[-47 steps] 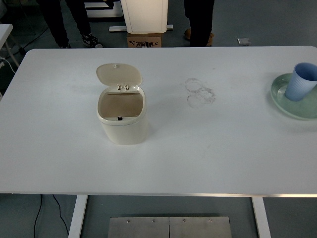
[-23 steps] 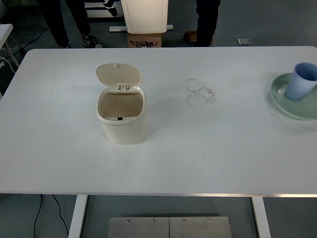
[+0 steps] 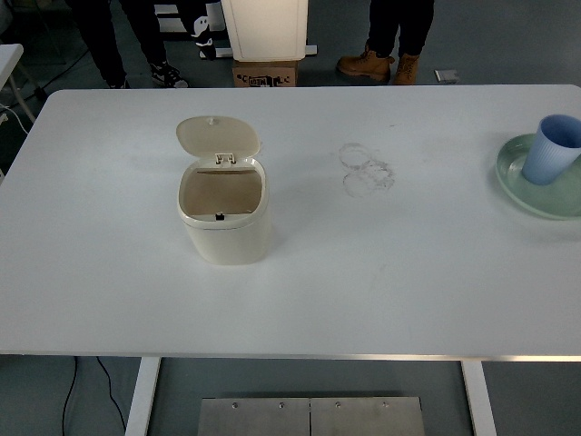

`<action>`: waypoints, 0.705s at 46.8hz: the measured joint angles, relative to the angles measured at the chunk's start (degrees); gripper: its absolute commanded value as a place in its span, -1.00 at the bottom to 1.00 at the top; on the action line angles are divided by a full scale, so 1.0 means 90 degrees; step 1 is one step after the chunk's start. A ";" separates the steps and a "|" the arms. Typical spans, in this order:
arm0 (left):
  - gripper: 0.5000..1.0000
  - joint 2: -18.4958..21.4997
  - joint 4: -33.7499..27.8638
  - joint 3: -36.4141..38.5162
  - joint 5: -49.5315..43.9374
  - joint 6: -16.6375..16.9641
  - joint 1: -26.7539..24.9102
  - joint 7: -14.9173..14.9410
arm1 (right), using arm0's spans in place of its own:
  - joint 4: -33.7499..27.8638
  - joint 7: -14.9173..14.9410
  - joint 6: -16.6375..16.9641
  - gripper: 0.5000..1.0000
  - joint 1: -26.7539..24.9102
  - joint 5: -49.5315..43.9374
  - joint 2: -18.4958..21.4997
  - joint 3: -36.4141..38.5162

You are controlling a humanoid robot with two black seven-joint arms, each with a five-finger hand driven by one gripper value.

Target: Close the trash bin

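Open trash bin [image 3: 225,218] on white desk [image 3: 300,300], only tips of left robot hand in sight.

Standing left of centre on the desk, cream-coloured, lid [image 3: 217,137] tipped back upright behind the opening, brown interior exposed. No arm over the desk from either side edge, so pose and state of right fingers impossible to tell. Far right: blue cup [image 3: 552,150] tilted on green plate [image 3: 536,178], well apart from the bin. Faint ring marks [image 3: 366,168] near centre. Beyond the far edge: a person's brown boots [image 3: 381,65], cardboard box [image 3: 265,73].
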 measured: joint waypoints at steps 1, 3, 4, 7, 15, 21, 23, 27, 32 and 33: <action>1.00 -0.0007 -0.0001 0.0001 0.0002 -0.0053 0.0003 0.0000 | 0.0000 0.0000 0.0000 0.97 -0.0001 0.0000 0.0000 0.0000; 1.00 -0.0017 -0.0003 0.0000 0.0005 -0.0125 0.0005 0.0000 | 0.0000 0.0000 0.0000 0.97 -0.0002 0.0000 0.0000 0.0000; 1.00 -0.0017 -0.0003 -0.0001 0.0006 -0.0140 0.0005 0.0000 | 0.0000 0.0000 0.0000 0.97 -0.0002 0.0000 0.0000 0.0000; 1.00 -0.0013 -0.0003 -0.0002 0.0006 -0.0151 0.0013 0.0000 | 0.0000 0.0001 0.0000 0.97 -0.0002 0.0000 0.0000 0.0000; 1.00 -0.0010 0.0005 0.0000 0.0007 -0.0152 0.0016 0.0004 | 0.0000 0.0001 0.0000 0.97 0.0000 0.0000 0.0000 0.0000; 1.00 -0.0001 0.0016 -0.0002 0.0007 -0.0153 0.0016 0.0004 | 0.0000 0.0001 0.0000 0.97 0.0000 0.0000 0.0000 0.0000; 1.00 0.0000 0.0017 -0.0004 0.0007 -0.0152 0.0016 0.0003 | 0.0000 0.0001 0.0000 0.97 -0.0001 0.0000 0.0000 0.0000; 1.00 0.0000 0.0017 -0.0006 0.0022 -0.0152 0.0016 0.0001 | 0.0000 0.0001 0.0000 0.97 -0.0001 0.0000 0.0000 0.0000; 1.00 -0.0011 0.0017 -0.0005 0.0050 -0.0152 0.0021 0.0001 | 0.0000 0.0001 0.0000 0.97 -0.0001 0.0000 0.0000 0.0000; 1.00 -0.0015 0.0017 -0.0002 0.0060 -0.0152 0.0024 0.0002 | 0.0000 0.0001 0.0000 0.97 0.0000 0.0000 0.0000 0.0000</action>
